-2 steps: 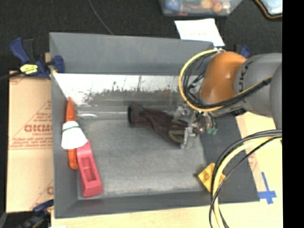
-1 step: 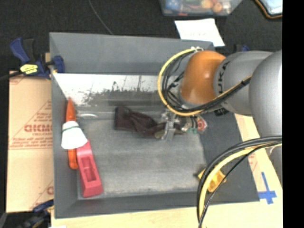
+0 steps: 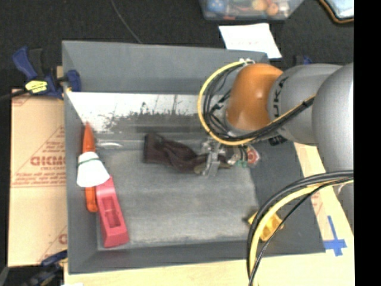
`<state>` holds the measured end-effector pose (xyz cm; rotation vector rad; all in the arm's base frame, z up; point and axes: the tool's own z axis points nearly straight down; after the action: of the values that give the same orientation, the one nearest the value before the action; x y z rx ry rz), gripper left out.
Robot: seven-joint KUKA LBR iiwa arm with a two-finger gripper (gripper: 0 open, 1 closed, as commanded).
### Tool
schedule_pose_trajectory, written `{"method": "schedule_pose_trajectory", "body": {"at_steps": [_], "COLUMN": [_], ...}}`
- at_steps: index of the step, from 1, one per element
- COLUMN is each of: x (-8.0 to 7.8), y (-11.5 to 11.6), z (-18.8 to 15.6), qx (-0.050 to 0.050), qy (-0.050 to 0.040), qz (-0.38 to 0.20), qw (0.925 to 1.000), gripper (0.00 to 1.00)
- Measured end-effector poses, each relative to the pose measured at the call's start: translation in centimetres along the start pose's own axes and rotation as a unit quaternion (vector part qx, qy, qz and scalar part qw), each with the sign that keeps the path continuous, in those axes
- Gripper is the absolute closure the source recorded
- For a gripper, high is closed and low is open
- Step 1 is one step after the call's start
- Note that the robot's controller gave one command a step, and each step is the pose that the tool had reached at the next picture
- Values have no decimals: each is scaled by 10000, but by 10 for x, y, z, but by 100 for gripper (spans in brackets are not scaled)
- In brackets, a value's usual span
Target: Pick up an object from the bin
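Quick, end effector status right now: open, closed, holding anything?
End effector: cannot be told whether open or closed. It is down at the right end of the dark brown cloth, and a hold on it cannot be confirmed.

Cloth lies in the upper middle of the bin, gripper right at its right end. Over by the left wall a rod runs top to bottom, a cap across it, and a block just right of its lower end.

Gripper at right end of dark cloth
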<state>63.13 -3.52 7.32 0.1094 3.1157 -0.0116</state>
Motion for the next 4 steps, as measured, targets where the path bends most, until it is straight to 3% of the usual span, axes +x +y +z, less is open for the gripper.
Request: {"method": "schedule_pose_trajectory", "body": {"at_steps": [1, 2, 3, 4], "x": [-13, -11, 13, 3], "y": [9, 9, -7, -9], "z": [-69, -65, -124, -216], "qx": [-10, -6, 7, -1], "qy": [-64, -31, -54, -20], "qz": [80, 81, -1895, 230], "qw": [9999, 10000, 9819, 9997], "gripper": [100, 100, 100, 100]}}
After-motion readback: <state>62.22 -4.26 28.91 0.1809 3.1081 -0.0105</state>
